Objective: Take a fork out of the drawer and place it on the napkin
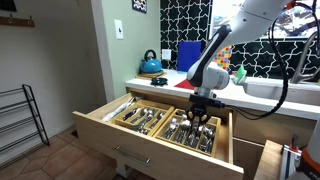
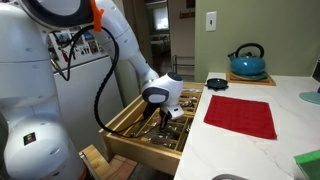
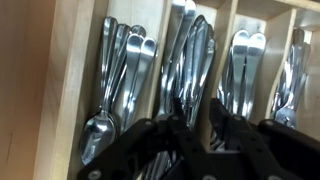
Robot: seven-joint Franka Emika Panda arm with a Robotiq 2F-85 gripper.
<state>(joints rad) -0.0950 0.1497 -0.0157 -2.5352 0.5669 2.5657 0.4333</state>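
Note:
The pale-wood drawer (image 1: pixel 150 142) stands pulled open under the counter, with wooden divider trays of silver cutlery; it also shows in an exterior view (image 2: pixel 140 140). My gripper (image 1: pixel 201 113) (image 2: pixel 164 116) is lowered into the tray. In the wrist view its fingers (image 3: pixel 197 115) are apart, straddling a wooden divider between compartments, with nothing gripped. Spoons (image 3: pixel 115 70) lie in the left compartment and more cutlery (image 3: pixel 192 50) in the middle one; I cannot pick out a fork. The red napkin (image 2: pixel 240 116) lies flat on the white counter, to the side of the drawer.
A blue kettle (image 2: pixel 246 62) (image 1: pixel 150 65) and a small black bowl (image 2: pixel 216 82) stand at the counter's back. An upright blue board (image 1: pixel 188 55) is behind the arm. A metal rack (image 1: pixel 15 120) stands on the floor.

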